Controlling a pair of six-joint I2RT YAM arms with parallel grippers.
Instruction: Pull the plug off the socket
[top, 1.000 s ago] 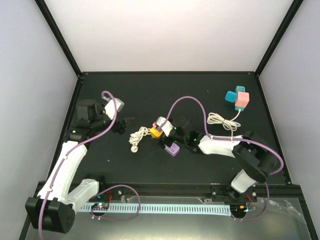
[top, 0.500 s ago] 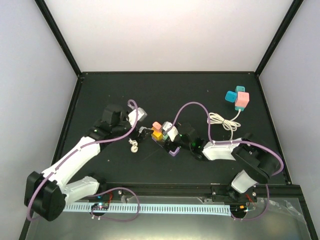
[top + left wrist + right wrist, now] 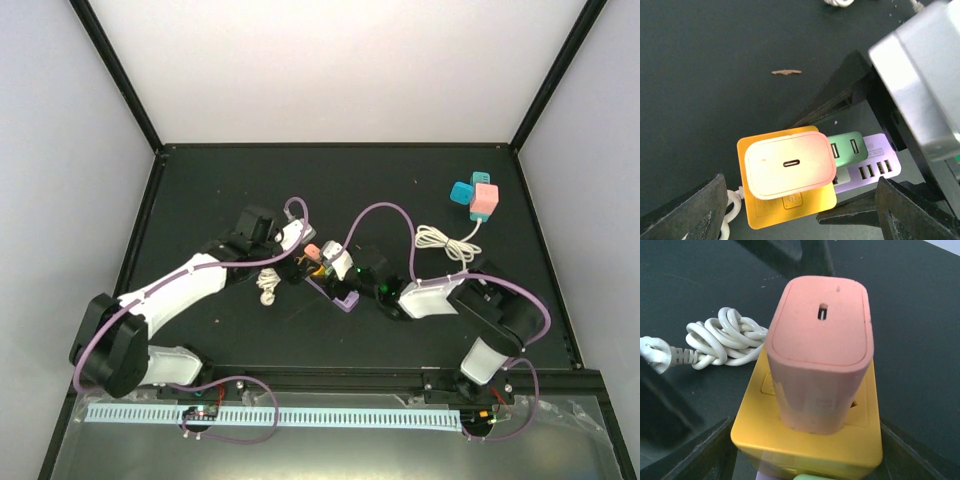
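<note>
Compared with the frame one second earlier, the left arm had swung in from the left side of the table [image 3: 250, 180], where its gripper stood well apart from the socket, and the left gripper [image 3: 299, 262] was now over the plug beside the right gripper [image 3: 326, 268]. The right arm had stayed at the socket stack, and the coiled white cable [image 3: 269, 281] lay in the same place just left of it. The pink plug [image 3: 790, 165] was seated upright in the yellow socket block [image 3: 757, 212], near the table's centre, with a green adapter [image 3: 850, 147] and a purple power strip [image 3: 875, 167] just beside the block. In the left wrist view the plug lay between the left fingers [image 3: 695, 212], which were spread wide, with a visible gap on each side. In the right wrist view the right fingers [image 3: 687, 452] stood on either side of the yellow block, directly below the plug [image 3: 820, 350]. Whether they pressed on the block could not be determined.
</note>
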